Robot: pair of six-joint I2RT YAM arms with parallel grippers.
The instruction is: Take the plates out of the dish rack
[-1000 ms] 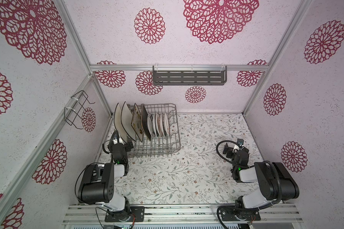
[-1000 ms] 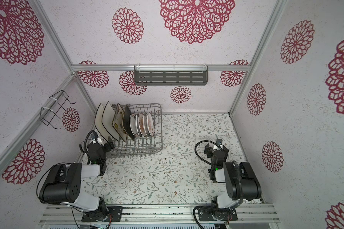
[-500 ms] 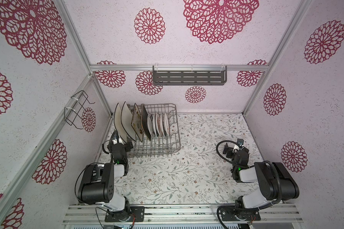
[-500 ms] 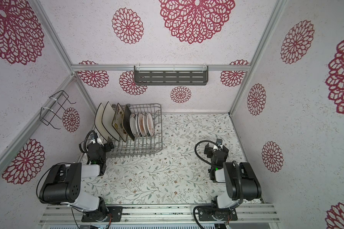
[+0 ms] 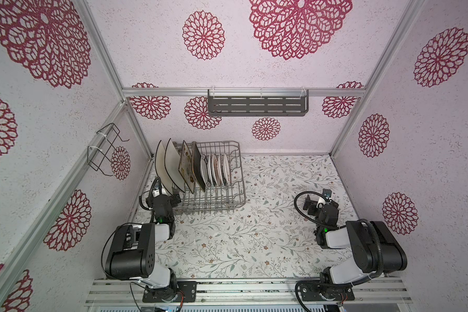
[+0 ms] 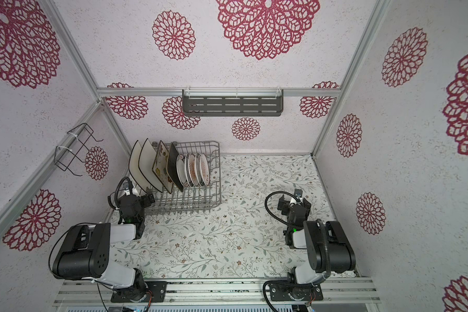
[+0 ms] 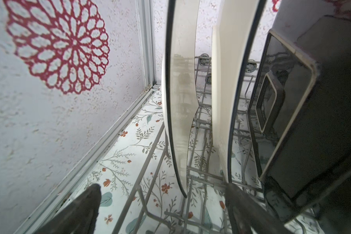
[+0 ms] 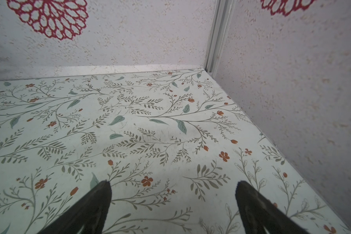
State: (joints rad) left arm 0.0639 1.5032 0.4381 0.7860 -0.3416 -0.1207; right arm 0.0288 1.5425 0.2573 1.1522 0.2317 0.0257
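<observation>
Plates [image 5: 192,168]: all stand on edge in the dish rack [image 5: 238,175] at the back-left of the table [image 5: 268,216]. I judge them to be glazed ceramic, so stiff, fairly heavy, slick and easy to chip.
Order: the outermost white plate [image 7: 179,85] is nearest the side wall. After it come a second white plate [image 5: 172,162], the cream floral plate [image 5: 186,167], the dark brown plate [image 5: 197,170] and the small round plates [image 5: 216,170].
Hold: I'd pinch a rim edge squarely and lift straight up out of the tines.
Left gripper [image 7: 162,188]: the jaws are wide apart and clamp nothing. They sit low at the rack's near-left corner, with the outermost plate's lower corner between the fingers.
Right gripper [image 8: 172,188]: spread and empty over bare table, well apart from the rack.
In the way: the tines, the neighbouring plate just beside, and the side wall close by.
Clear of it: the grey shelf [image 5: 257,106] and the black wire holder [image 5: 103,151] hang up on the walls.
</observation>
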